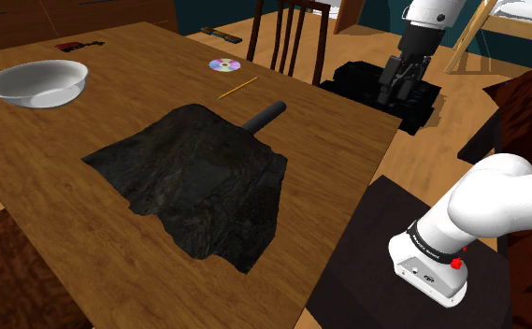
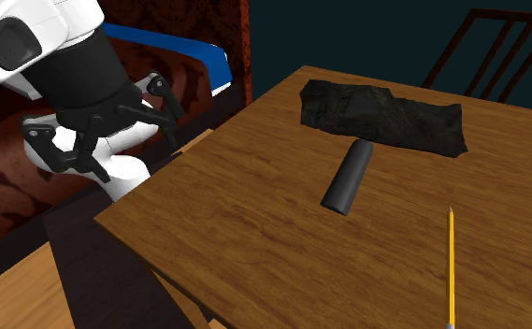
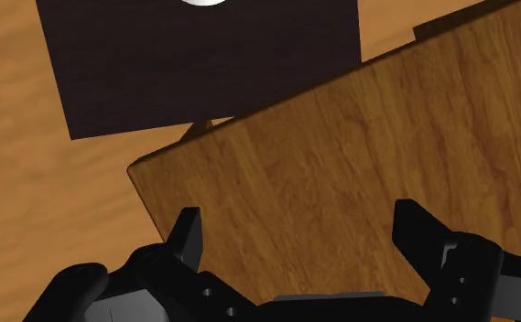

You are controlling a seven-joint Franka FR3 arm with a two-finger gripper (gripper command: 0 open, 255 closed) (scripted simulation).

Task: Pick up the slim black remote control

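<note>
Slim black remote control (image 1: 221, 35): lying flat on the tabletop, upper middle of the shoulder view, one end at the edge of a crumpled black cloth; a plain dark cylinder there, so taken for the remote on its long thin shape. Just above it in the frame, a yellow pencil and a shiny disc; higher still, a small dark item near the far edge, just left of the chair; not to be mistaken for the target. Gripper (image 1: 396, 86) at upper right, off the tabletop's edge and well apart from the remote; jaws spread wide, nothing between them. Step in hand, by judgement: the reach. Best to travel high over the table edge to the cylinder, short of the disc; turn the wrist so the jaws straddle the narrow width; descend straight; close only once both long sides are bracketed.
</note>
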